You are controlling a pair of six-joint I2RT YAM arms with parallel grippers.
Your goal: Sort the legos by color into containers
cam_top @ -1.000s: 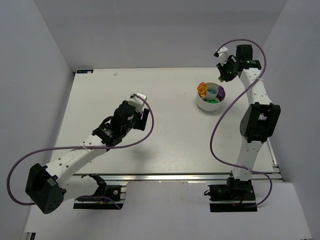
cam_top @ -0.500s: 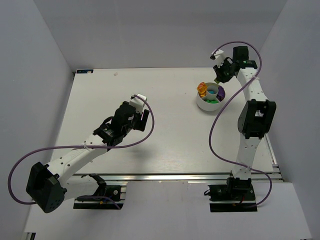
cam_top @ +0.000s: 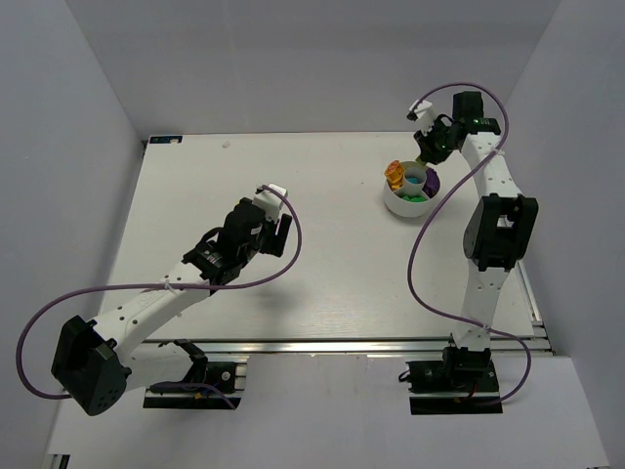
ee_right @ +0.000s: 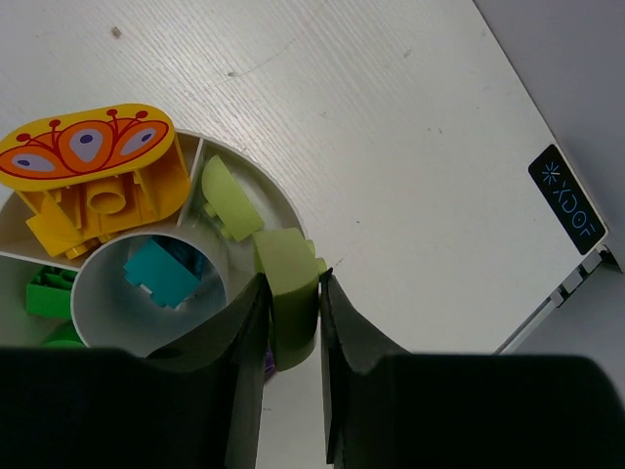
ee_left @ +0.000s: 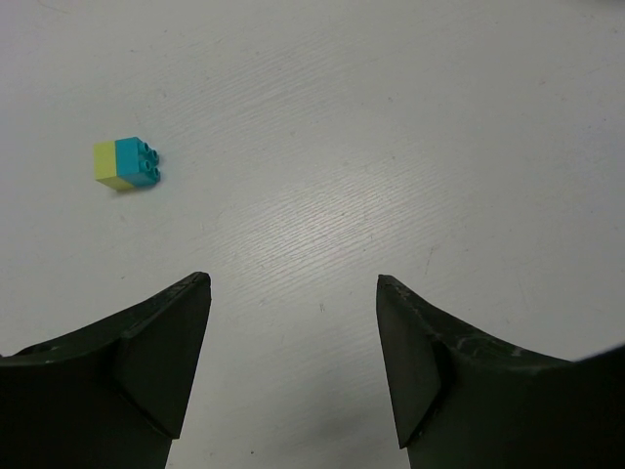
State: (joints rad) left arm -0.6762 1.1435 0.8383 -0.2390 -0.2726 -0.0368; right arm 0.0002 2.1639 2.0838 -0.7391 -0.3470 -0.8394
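The step in hand is a drop. The right fingers (ee_right: 249,322) pinch a pale green brick (ee_right: 286,269) from both sides. It hangs over the rim of the bowl (ee_right: 276,193), just beside the compartment where a matching brick (ee_right: 223,188) lies. How high it is above the rim, I cannot tell. I judge that the next move is small: carry the brick a little inward, until it is fully over that compartment, then spread the fingers. Released here, it may strike the rim and fall out on the tabletop (ee_right: 322,88).

The left fingers (ee_left: 161,342) are spread wide and hold nothing. A two-colour brick (ee_left: 127,163), cyan joined to pale yellow, lies ahead of them to the left, well apart. That arm must travel to it, and the two halves probably need to be pulled apart before sorting.

The bricks are hard, glossy plastic with round studs, and the held one has a rounded upper edge. An orange piece (ee_right: 93,161) has an oval top with a printed butterfly-like pattern. A cyan brick (ee_right: 161,274) sits in the centre ring. The bowl is smooth, white and round, with thin straight dividers. The tabletop is white and matt, with fine grain lines.
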